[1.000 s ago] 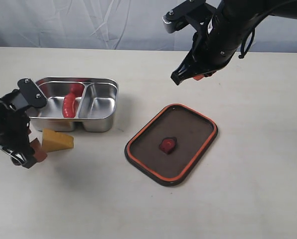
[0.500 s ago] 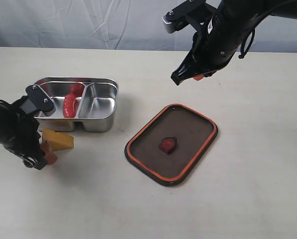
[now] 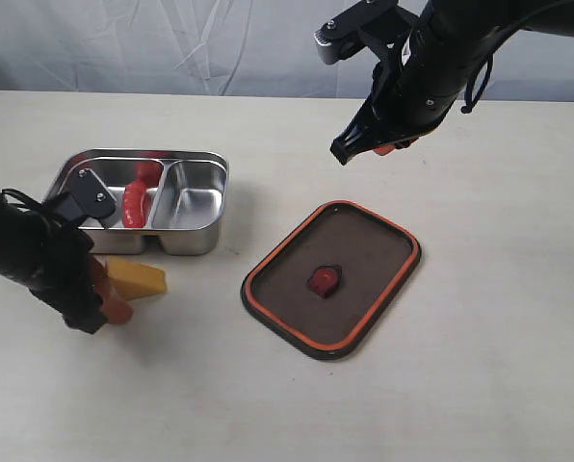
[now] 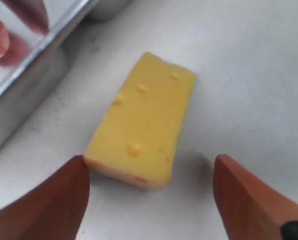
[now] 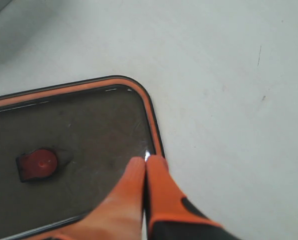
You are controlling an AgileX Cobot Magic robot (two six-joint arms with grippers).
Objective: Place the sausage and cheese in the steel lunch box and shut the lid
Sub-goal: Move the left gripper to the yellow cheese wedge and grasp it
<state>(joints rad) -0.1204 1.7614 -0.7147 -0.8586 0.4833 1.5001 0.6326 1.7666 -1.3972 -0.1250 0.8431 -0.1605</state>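
Observation:
The steel lunch box point(image 3: 198, 159) stands at the left with the red sausage point(image 3: 133, 200) lying in its left compartment. Just in front of it the yellow cheese point(image 3: 139, 279) lies flat on the table. My left gripper point(image 3: 111, 292) is low at the cheese's left end and open. In the left wrist view the cheese point(image 4: 144, 115) points away from that gripper point(image 4: 150, 165), its near end level with the fingertips and touching one of them. The dark lid point(image 3: 364, 241) lies on the table, orange rim up. My right gripper point(image 3: 388, 146) hangs above it, shut and empty point(image 5: 146, 162).
The lid's red valve point(image 3: 324, 280) sits at its centre, also seen as the valve point(image 5: 39, 162) in the right wrist view. The box's steel wall point(image 4: 29, 75) runs close beside the cheese. A pale backdrop closes off the far edge of the table.
My left gripper has swung rightward and lower to the cheese's end, and the cheese has slid a little to the right. The right arm and lid have not moved.

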